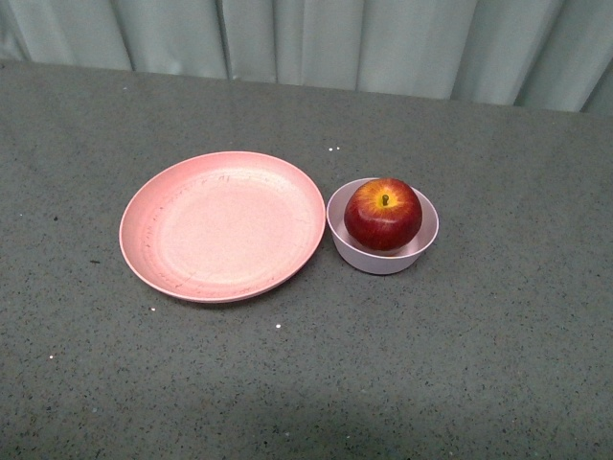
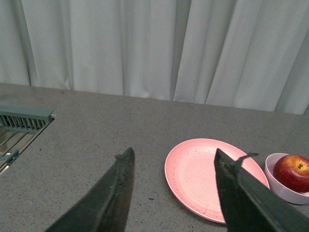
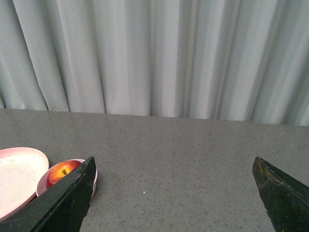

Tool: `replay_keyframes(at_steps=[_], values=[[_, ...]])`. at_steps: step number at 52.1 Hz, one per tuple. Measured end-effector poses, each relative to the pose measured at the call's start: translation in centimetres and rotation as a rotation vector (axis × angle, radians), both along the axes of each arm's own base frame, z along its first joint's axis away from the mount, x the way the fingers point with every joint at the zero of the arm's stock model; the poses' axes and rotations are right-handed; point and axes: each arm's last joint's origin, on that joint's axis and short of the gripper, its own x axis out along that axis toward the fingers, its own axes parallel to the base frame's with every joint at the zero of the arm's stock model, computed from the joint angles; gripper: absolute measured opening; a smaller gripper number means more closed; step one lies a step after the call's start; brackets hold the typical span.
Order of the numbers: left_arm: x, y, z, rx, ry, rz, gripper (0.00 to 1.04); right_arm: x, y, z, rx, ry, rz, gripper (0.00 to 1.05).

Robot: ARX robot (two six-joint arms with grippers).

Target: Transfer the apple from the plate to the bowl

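You see the apple (image 1: 383, 213) sitting in the bowl (image 1: 421, 247) just beside the bare plate (image 1: 222, 226) on the grey surface (image 1: 479, 364), curtain (image 1: 383, 38) behind, both arms' fingers (image 2: 120, 193) spread open, holding nothing.

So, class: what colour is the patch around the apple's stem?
Yellow, on the otherwise dark-red apple; the front view shows it best.
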Motion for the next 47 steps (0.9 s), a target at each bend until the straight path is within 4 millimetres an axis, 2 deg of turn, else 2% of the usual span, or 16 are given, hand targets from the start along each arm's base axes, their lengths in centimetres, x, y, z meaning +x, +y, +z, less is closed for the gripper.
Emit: replay_keyframes(at_steps=[11, 15, 47], values=[[0.0, 0.0, 0.0, 0.0, 0.0, 0.0, 0.9, 0.0, 0.0, 0.0, 0.0, 0.0, 0.0, 0.95], [0.0, 0.0, 0.0, 0.001, 0.0, 0.0, 1.0, 0.0, 0.0, 0.0, 0.0, 0.0, 0.0, 0.95], [0.0, 0.0, 0.0, 0.003, 0.0, 0.0, 0.98, 0.0, 0.0, 0.0, 0.0, 0.0, 0.0, 0.95]])
